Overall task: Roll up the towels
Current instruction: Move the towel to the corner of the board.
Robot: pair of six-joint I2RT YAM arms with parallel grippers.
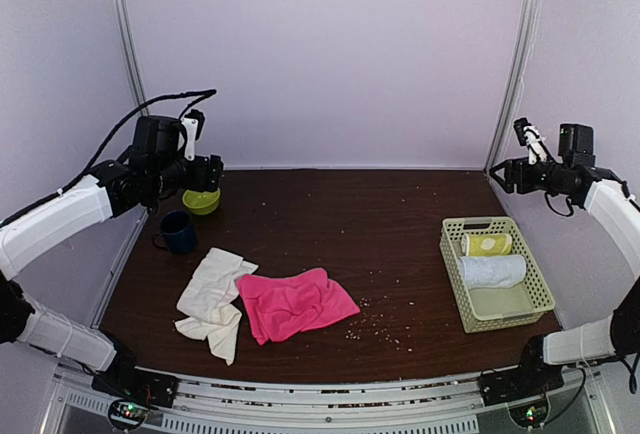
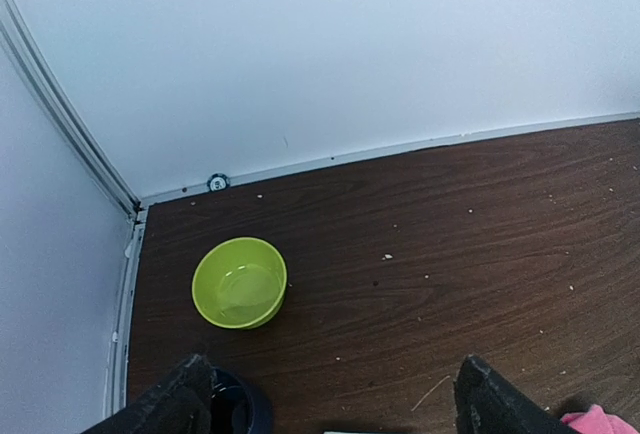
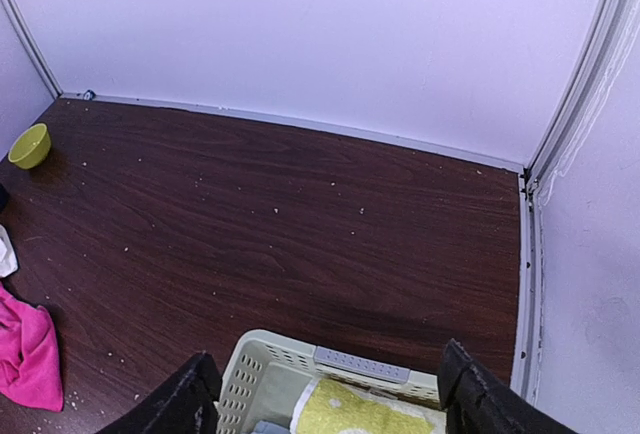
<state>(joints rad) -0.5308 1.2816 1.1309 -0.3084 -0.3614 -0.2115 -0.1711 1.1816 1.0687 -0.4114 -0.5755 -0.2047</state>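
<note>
Table (image 1: 400, 214): dark wood, crumbs scattered. Basket (image 1: 548, 299), right side, held two rolls (image 1: 490, 259). Pink towel (image 1: 295, 304) lay crumpled, lower centre-left of the top view. Cream towel (image 1: 212, 299) lay just left of it, edges touching; neither was rolled. Left gripper (image 2: 332, 374), upper left: fingers spread wide, empty, well apart from both towels. Right gripper (image 3: 325, 359), upper right above the basket: fingers apart, empty, far from the towels.

Both arms wear smooth white shells on their long links, the left arm (image 1: 55, 219) and the right arm (image 1: 612, 209) alike, with black joints between. Each wrist ends in a chunky black housing. A thin black cable (image 1: 160, 102) loops over the left wrist. The fingers (image 2: 170, 404) are matte black wedges. The black bases (image 1: 135, 386) carry small green lights.
</note>
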